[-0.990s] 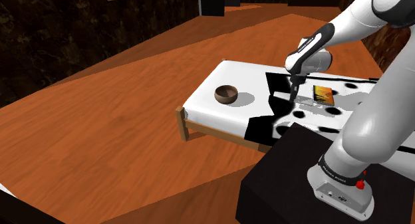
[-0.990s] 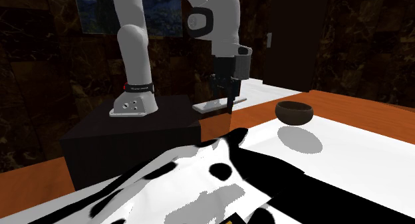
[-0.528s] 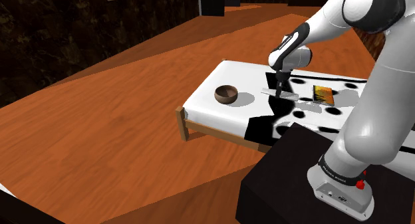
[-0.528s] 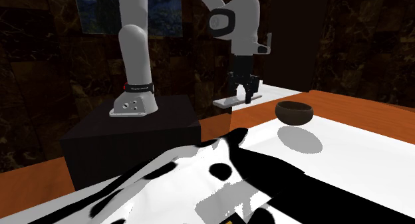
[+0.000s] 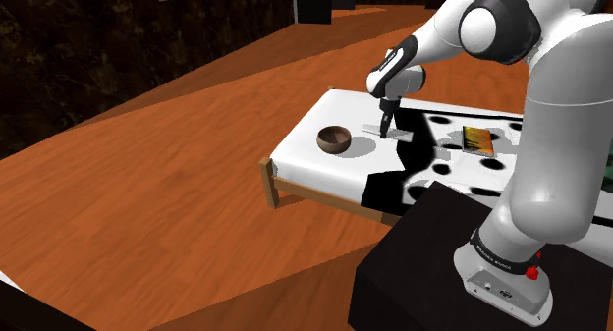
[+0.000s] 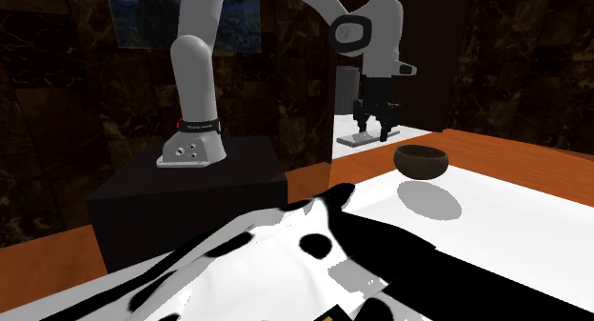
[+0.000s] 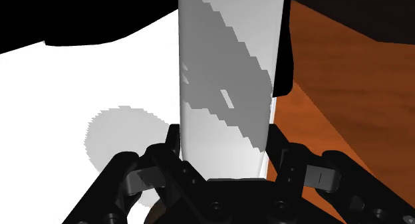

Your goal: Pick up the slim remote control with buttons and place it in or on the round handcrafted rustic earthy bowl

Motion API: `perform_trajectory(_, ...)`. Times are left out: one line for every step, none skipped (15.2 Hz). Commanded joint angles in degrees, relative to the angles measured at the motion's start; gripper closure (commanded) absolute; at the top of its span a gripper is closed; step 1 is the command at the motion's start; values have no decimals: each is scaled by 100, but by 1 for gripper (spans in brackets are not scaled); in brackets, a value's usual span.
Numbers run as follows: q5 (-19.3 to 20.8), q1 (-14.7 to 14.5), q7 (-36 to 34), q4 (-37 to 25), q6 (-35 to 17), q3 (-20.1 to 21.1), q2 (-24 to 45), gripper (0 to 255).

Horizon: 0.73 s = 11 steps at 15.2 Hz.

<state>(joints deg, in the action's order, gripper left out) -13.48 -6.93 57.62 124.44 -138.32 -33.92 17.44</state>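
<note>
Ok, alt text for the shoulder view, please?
The all-black two-finger gripper holds a slim pale grey remote above a white bed, short of the round brown bowl toward the shoulder view's left. A flat orange item lies toward that view's right.

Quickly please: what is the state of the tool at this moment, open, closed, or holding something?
Tool: closed, holding the pale grey remote between its fingers.

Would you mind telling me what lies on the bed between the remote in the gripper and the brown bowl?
Nothing stands there: in the shoulder view, the white bed top between the remote and the bowl is bare except for a grey shadow.
</note>
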Motion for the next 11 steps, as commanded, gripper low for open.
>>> perform_trajectory(-164, 14, -75, -448, 171, 135, 324, 255)
perform_trajectory(-222, 16, -130, -675, 263, 195, 474, 255)
perform_trajectory(-275, 21, -187, -908, 358, 253, 627, 255)
perform_trajectory(-324, 29, -246, -1149, 457, 308, 781, 255)
perform_trajectory(-369, 39, -307, -1397, 560, 360, 938, 255)
perform_trajectory(-409, 54, -370, -1654, 666, 413, 1097, 255)
perform_trajectory(-447, 70, -435, -1920, 777, 463, 1260, 255)
perform_trajectory(-481, 89, -502, -2195, 892, 510, 1426, 255)
perform_trajectory(-512, 113, -572, -2482, 1011, 558, 1596, 255)
perform_trajectory(-541, 139, -643, -2780, 1137, 603, 1772, 255)
perform_trajectory(-567, 169, -717, -3092, 1268, 647, 1953, 255)
